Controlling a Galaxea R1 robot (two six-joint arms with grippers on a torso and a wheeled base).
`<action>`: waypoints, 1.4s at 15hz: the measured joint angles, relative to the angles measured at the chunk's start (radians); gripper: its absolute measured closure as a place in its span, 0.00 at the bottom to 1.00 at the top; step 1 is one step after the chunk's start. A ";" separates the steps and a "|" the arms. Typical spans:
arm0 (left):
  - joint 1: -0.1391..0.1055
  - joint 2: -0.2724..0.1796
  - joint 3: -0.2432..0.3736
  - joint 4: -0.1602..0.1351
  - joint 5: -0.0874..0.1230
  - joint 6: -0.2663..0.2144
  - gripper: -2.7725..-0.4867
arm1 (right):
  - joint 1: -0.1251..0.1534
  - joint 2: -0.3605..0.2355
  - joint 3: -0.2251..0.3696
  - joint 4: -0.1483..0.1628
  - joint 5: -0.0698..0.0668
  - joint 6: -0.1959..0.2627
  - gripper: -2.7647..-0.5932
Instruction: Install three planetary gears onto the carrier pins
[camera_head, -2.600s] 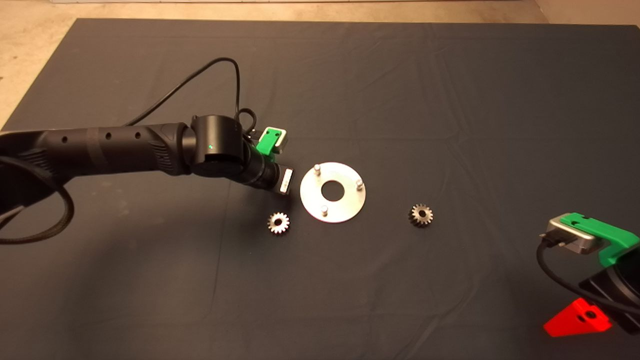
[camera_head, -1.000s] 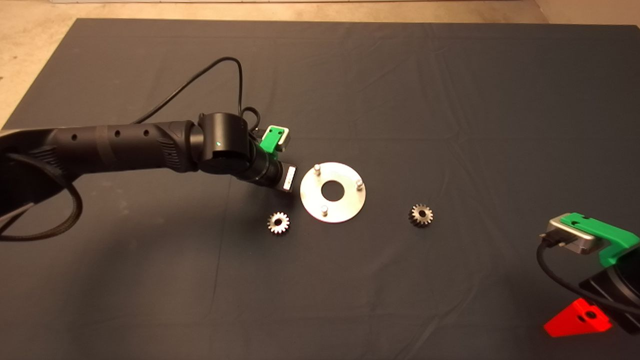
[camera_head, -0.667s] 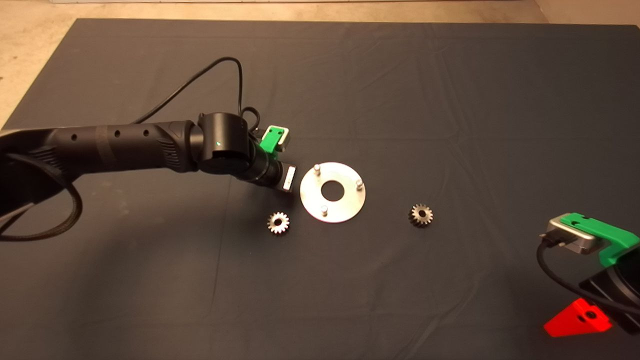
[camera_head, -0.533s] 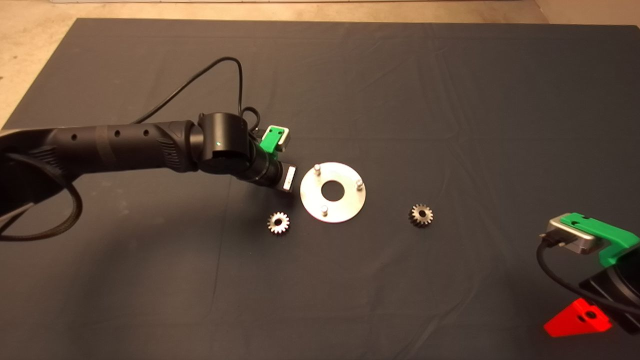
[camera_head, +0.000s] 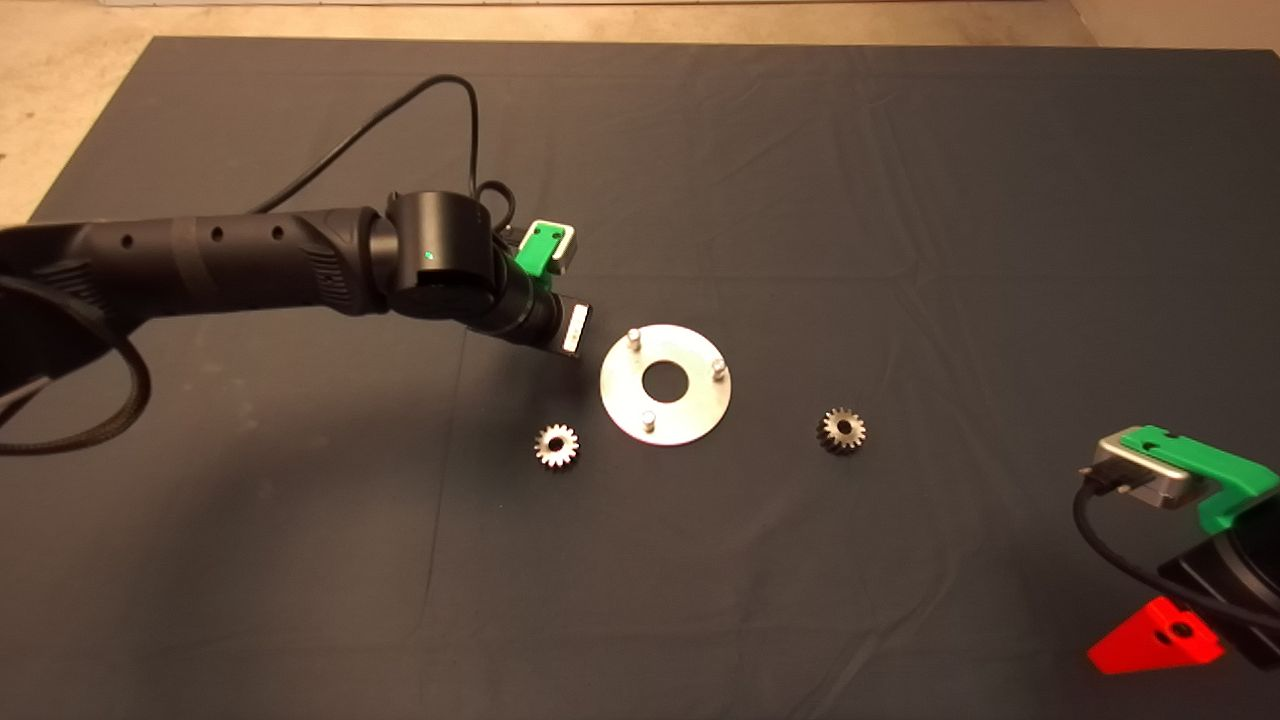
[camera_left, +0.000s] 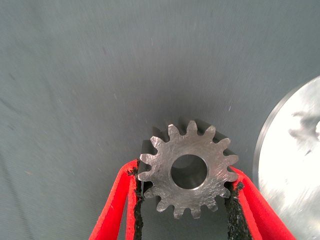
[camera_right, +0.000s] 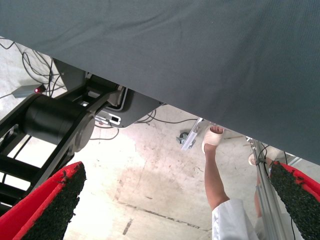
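On the dark, slightly wrinkled mat (camera_head: 800, 180) seen from above lies a flat, round, shiny metal disc (camera_head: 690, 415) with a hole in the middle. Three short silver carrier pins (camera_head: 633, 336) stand up from it in a triangle. Two small toothed planetary gears lie flat on the mat: one gear (camera_head: 557, 446) just beside the disc's left edge, the other gear (camera_head: 843, 430) a bit further off on the right. The black left arm (camera_head: 230, 265) reaches in from the left, bent down at the wrist, and its left gripper (camera_head: 560, 330) hangs just beside the disc's upper left edge. The right gripper (camera_head: 1155, 635) waits at the lower right corner.

Close up from the left wrist, the two red fingers (camera_left: 120, 205) with rough black pads pinch a third gear (camera_left: 189, 170), silvery and scratched, above the mat, with the disc's rim close by.

From the right wrist, the red fingers (camera_right: 47, 207) are spread wide. A pale floor, cables and a person's leg (camera_right: 216, 175) show beyond the mat's edge.
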 joint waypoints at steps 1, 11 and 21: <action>-0.003 0.000 0.010 0.000 0.000 0.000 0.84 | 0.000 0.000 0.000 0.000 0.000 0.000 0.01; -0.005 0.074 0.030 -0.044 0.025 -0.002 0.85 | 0.000 0.000 0.000 0.000 0.000 0.000 0.01; -0.038 0.159 -0.050 -0.073 0.031 0.014 0.85 | 0.000 0.000 0.000 0.000 0.000 0.000 0.01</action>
